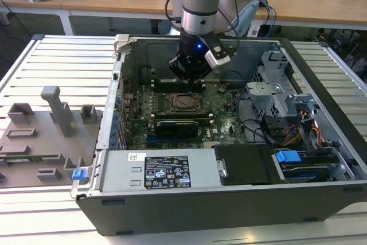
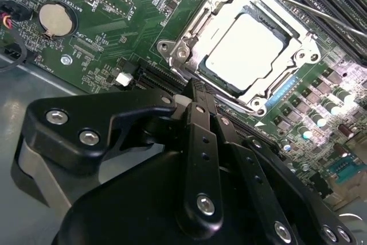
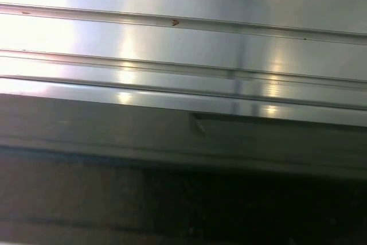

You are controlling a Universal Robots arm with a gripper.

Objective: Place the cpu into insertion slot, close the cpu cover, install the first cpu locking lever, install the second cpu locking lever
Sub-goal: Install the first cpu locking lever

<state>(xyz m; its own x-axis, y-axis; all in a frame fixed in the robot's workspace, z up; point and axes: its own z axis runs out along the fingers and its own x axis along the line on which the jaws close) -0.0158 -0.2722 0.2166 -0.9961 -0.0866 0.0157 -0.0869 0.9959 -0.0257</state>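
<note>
Gripper poised above the closed CPU socket

In the second wrist view the gripper (image 2: 198,93), fingers pressed together and empty, sits just below the cpu (image 2: 243,47), upper right, seated under the lowered cpu cover (image 2: 184,47).

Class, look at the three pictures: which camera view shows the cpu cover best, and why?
The second wrist view: the cpu cover appears close up, its silver frame lying flat around the cpu. In the exterior view the cover is a small frame below the gripper. The first wrist view faces ribbed metal panels.
</note>
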